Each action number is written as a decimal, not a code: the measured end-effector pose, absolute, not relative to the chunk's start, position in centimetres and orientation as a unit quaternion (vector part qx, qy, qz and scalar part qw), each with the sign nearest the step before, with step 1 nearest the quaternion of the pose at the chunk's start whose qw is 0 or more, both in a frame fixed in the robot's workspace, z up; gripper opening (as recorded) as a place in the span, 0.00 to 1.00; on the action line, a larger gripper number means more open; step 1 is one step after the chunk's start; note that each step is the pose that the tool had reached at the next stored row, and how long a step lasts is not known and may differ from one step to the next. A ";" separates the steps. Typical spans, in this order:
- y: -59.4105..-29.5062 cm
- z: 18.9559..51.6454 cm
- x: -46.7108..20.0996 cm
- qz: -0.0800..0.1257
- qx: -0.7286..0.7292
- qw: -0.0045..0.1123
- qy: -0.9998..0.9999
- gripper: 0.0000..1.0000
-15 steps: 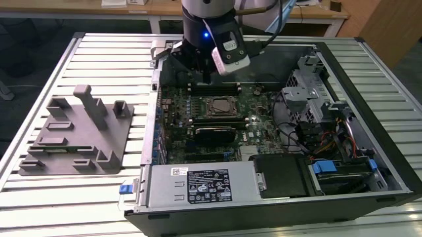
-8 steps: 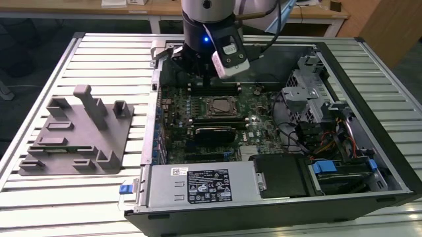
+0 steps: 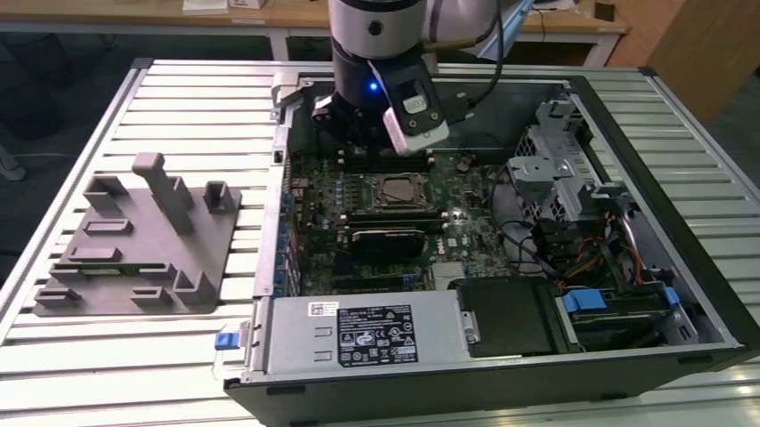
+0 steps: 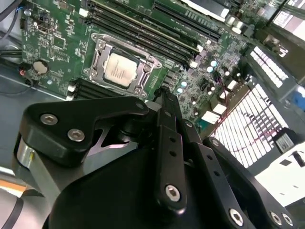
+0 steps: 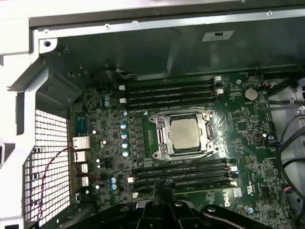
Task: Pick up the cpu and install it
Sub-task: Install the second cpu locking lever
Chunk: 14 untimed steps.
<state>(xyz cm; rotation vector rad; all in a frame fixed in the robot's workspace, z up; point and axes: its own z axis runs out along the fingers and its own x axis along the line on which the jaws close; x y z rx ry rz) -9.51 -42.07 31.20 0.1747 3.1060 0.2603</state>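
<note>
gripper: black metal two-finger gripper [image 4: 164,102] is sitting closest to the lens in the second wrist view, linkage bolts and pivot plates up front; fingers [image 4: 167,112] are pressing together at the tip, narrow, carrying nothing.
gripper position: it is hovering above the green motherboard [image 5: 248,143], just beside the socket, not touching the board.
cpu: small flat square chip with a pale silver metal top [image 5: 185,134] is lying flat inside the steel socket frame [image 5: 159,136], apart from the fingertips; it also shows in the second wrist view [image 4: 119,69] and in the exterior view [image 3: 396,193].
memory: long black memory slots [image 5: 171,90] are running on both sides of the socket.
arm: silver robot arm [image 3: 377,36] with a lit blue light is reaching down into the open black desktop case [image 3: 677,294].
case surroundings: the case is lying on a slatted metal table [image 3: 71,356]; the grey plastic tray with upright blocks [image 3: 131,253] is sitting on the exterior view's left, well apart from the case.
</note>
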 end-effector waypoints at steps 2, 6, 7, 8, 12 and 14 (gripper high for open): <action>-42.1 30.9 -9.3 0.082 0.054 0.009 0.995 0.11; -42.1 30.5 -8.8 0.077 0.050 0.007 0.996 0.11; -42.1 30.4 -8.7 0.076 0.050 0.006 0.996 0.11; -42.1 30.3 -8.7 0.074 0.049 0.006 0.996 0.11; -42.1 30.1 -8.5 0.055 0.047 0.003 0.997 0.11; -42.1 30.1 -8.5 0.049 0.047 0.003 0.998 0.11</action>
